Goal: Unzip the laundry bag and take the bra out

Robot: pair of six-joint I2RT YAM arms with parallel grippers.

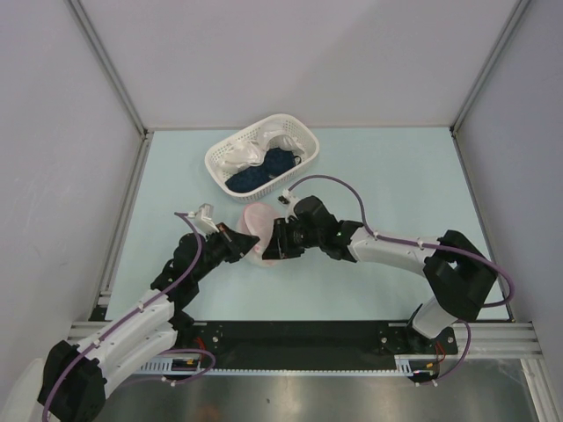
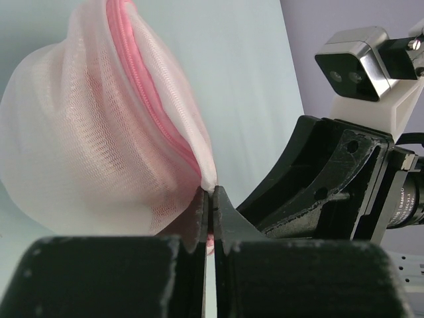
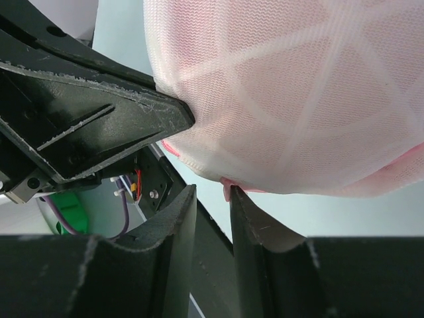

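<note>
The laundry bag (image 1: pixel 258 221), a white mesh pouch with pink zip edging, is held up between both grippers at the table's middle. My left gripper (image 1: pixel 243 241) is shut on the bag's lower edge by the zip in the left wrist view (image 2: pixel 211 193); the bag (image 2: pixel 93 132) bulges to its left. My right gripper (image 1: pixel 278 243) stands just under the bag (image 3: pixel 298 93), jaws slightly apart (image 3: pixel 212 193), with a small pink tab (image 3: pixel 227 188) touching the right finger's tip. A pink tint shows through the mesh; the bra itself cannot be made out.
A white lattice basket (image 1: pixel 303 141) stands behind the bag, holding a white cloth (image 1: pixel 246 155) and a dark blue cloth (image 1: pixel 264 173). The left gripper's black body (image 3: pixel 93 112) sits close to the right fingers. Walls enclose the table on three sides.
</note>
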